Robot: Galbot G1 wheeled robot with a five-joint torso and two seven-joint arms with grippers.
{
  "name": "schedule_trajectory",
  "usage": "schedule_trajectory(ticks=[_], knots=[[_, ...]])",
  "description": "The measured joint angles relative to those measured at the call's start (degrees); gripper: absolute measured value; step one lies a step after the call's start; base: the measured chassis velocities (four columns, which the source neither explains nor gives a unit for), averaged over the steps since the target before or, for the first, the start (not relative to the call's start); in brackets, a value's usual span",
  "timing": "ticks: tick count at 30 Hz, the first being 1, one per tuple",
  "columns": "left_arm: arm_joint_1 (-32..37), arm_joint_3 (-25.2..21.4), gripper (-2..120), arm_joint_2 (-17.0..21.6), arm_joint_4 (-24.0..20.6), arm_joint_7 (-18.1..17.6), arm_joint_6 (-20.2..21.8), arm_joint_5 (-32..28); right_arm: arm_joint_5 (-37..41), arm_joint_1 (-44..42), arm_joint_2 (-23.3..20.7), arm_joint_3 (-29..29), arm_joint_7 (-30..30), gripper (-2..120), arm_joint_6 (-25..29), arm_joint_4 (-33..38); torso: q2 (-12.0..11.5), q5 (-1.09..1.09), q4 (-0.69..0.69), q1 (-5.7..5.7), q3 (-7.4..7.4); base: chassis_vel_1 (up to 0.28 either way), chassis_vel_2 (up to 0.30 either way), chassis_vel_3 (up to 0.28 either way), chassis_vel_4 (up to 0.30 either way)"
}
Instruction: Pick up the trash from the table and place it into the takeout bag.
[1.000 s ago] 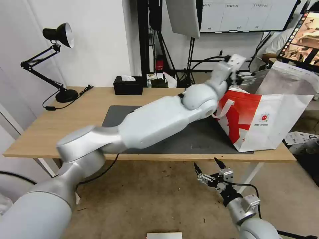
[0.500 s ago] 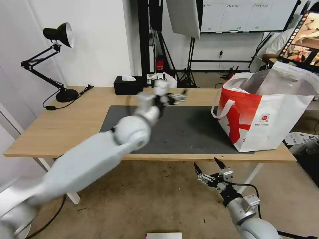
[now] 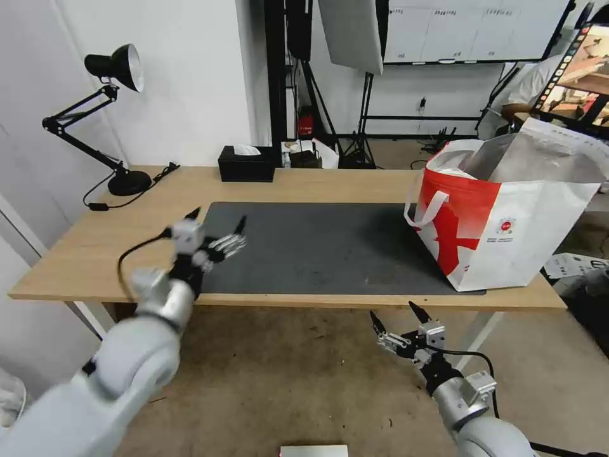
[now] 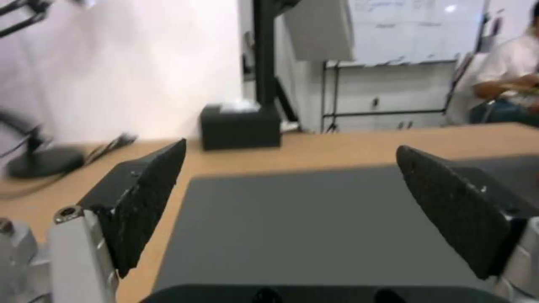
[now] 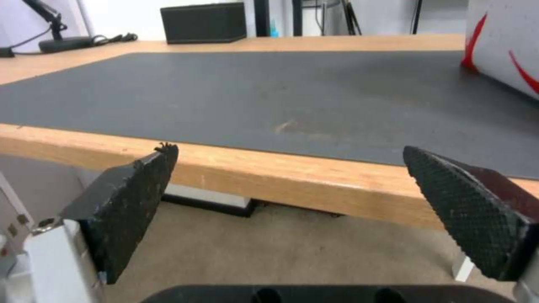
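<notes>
— Status, please: where are both end effectors relative to the mat?

— Left end effector (image 3: pixel 216 223) hovers over the near left corner of the dark grey mat (image 3: pixel 330 244), my fingers spread wide with nothing between them. From my left wrist I see both black pads (image 4: pixel 143 198) apart, with bare mat between them.

— And the right one?

— My right end effector (image 3: pixel 398 319) hangs in front of the desk (image 3: pixel 95 238), off the mat's near edge, toward its right half. Its fingers are also wide open and empty; from my right wrist the desk's wooden edge (image 5: pixel 314 181) runs between the two pads (image 5: pixel 132 206).

— Where is the takeout bag?

— The takeout bag (image 3: pixel 507 228) stands upright on the mat's right end, mouth open, silver lining showing, white strap handle (image 3: pixel 426 209) hanging toward the mat's middle. Something white shows just inside its rim (image 3: pixel 453 171); I cannot tell what it is.

— Anything else on the desk?

— Beyond the mat's far edge sits the black tissue box (image 3: pixel 246 164). Past the mat's left side stands the black lamp (image 3: pixel 114 114), its base near the desk's far left corner.
</notes>
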Motion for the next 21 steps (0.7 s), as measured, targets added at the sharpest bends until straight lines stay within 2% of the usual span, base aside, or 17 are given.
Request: schedule_trajectory(ticks=[2,3,4,6,7,10,12,14,21], knots=[[6.6,-3.0,100,-3.5,-1.0,1.8,-2.6,4.0,0.0,0.0,0.0,0.0,0.0,100,0.0,0.0,0.0,0.04,0.0,-0.01,0.0,0.0,0.0,0.0,0.0],[6.6,-3.0,100,-3.5,-1.0,1.8,-2.6,4.0,0.0,0.0,0.0,0.0,0.0,100,0.0,0.0,0.0,0.04,0.0,-0.01,0.0,0.0,0.0,0.0,0.0],[10.0,-4.1,100,-5.8,-1.3,3.1,-4.2,6.2,0.0,0.0,0.0,0.0,0.0,100,0.0,0.0,0.0,0.01,0.01,-0.01,0.0,0.0,0.0,0.0,0.0],[13.3,-4.7,100,-8.4,-1.3,3.9,-6.3,8.9,0.0,0.0,0.0,0.0,0.0,100,0.0,0.0,0.0,0.03,0.0,0.0,0.0,0.0,0.0,0.0,0.0],[13.3,-4.7,100,-8.4,-1.3,3.9,-6.3,8.9,0.0,0.0,0.0,0.0,0.0,100,0.0,0.0,0.0,0.03,0.0,0.0,0.0,0.0,0.0,0.0,0.0],[18.9,-4.2,100,-12.7,-1.3,5.6,-9.5,14.3,0.0,0.0,0.0,0.0,0.0,100,0.0,0.0,0.0,0.02,0.0,0.0,0.01,0.0,0.0,0.0,0.0],[19.0,-4.1,100,-12.8,-1.3,5.6,-9.6,14.5,0.0,0.0,0.0,0.0,0.0,100,0.0,0.0,0.0,0.03,0.0,0.0,0.01,0.0,0.0,0.0,0.0],[21.1,-3.4,100,-14.9,-0.1,7.1,-11.8,17.1,0.0,0.0,0.0,0.0,0.0,100,0.0,0.0,0.0,0.02,0.0,0.0,0.0,0.0,0.0,0.0,0.0],[19.9,-2.9,100,-15.3,2.2,8.6,-12.0,15.7,0.0,0.0,0.0,0.0,0.0,100,0.0,0.0,0.0,0.02,-0.01,0.01,0.01,0.0,0.0,0.0,0.0]])
